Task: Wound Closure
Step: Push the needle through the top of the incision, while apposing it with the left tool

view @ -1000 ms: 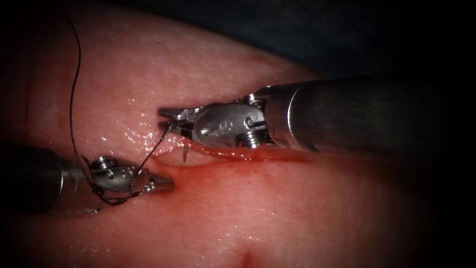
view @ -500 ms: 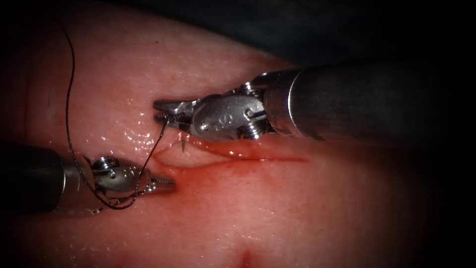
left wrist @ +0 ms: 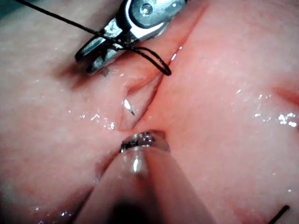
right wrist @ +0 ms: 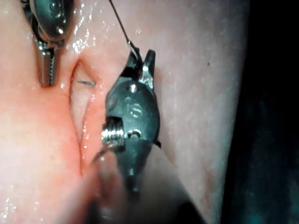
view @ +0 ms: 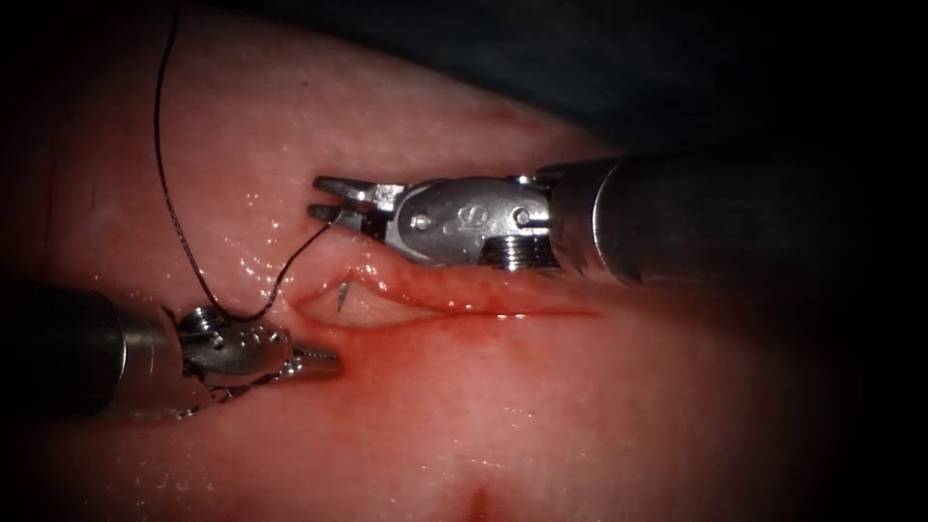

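Note:
The needle's tip (view: 342, 295) pokes out inside the left end of the cut (view: 483, 307); the rest of its curve is buried in the cut's far edge. The tip also glints in the wrist views (left wrist: 128, 107) (right wrist: 86, 83). My right tool (view: 327, 197) hovers just above that edge with its jaws parted and holds nothing. The dark thread (view: 169, 203) runs from below those jaws, dips toward my left tool's wrist and climbs up the left. My left tool (view: 324, 362) lies on the near side by the cut's left end, jaws shut and empty.
Red fluid (view: 454, 333) lines the cut and stains the tissue (view: 580, 416) below it. The right tool's thick shaft (view: 715, 217) lies over the cut's right half. The thread crosses the right tool's jaws (left wrist: 96, 56) closely.
The right tool let go of the needle, opened and drew back up and right. The thread loop slid off the left tool's jaws toward its wrist. The needle stayed in the tissue.

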{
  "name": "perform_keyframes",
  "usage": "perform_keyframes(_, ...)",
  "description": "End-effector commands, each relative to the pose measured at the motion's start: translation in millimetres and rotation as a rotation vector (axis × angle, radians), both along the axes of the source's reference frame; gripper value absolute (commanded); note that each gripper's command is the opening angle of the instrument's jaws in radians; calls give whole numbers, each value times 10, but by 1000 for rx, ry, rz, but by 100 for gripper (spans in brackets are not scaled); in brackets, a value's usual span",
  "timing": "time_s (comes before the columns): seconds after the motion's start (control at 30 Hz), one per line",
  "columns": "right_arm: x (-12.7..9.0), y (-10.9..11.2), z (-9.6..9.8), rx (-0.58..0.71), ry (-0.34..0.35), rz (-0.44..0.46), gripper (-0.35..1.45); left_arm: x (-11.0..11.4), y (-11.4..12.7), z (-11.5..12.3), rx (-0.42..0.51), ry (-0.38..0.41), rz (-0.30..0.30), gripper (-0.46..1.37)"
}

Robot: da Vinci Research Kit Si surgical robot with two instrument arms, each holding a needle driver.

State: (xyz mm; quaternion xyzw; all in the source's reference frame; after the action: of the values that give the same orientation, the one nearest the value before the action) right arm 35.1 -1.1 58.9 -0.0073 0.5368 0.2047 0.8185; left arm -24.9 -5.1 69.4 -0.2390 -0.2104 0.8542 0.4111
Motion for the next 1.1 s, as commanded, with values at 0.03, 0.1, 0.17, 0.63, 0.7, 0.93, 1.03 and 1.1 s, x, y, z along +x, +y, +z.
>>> perform_keyframes(0.03,0,-3,2,50,10,18,-35,1,0,0,-1,1,0,-10)
perform_keyframes(0.1,0,-2,6,119,27,35,-35,1,0,0,-1,0,1,-8)
perform_keyframes(0.17,0,-2,11,180,36,44,-35,2,0,0,-1,0,2,-7)
perform_keyframes(0.63,8,-26,35,729,113,119,-35,8,1,-1,-2,-5,15,-5)
perform_keyframes(0.7,10,-28,36,776,123,119,-35,8,1,-1,-6,-6,20,-6)
perform_keyframes(0.93,21,-43,38,965,168,101,-35,9,2,-2,-15,-8,35,-7)
perform_keyframes(1.03,24,-48,39,1025,191,93,-35,9,2,-2,-18,-9,40,-7)
perform_keyframes(1.1,26,-51,40,1073,192,91,-35,9,2,-2,-22,-10,45,-7)
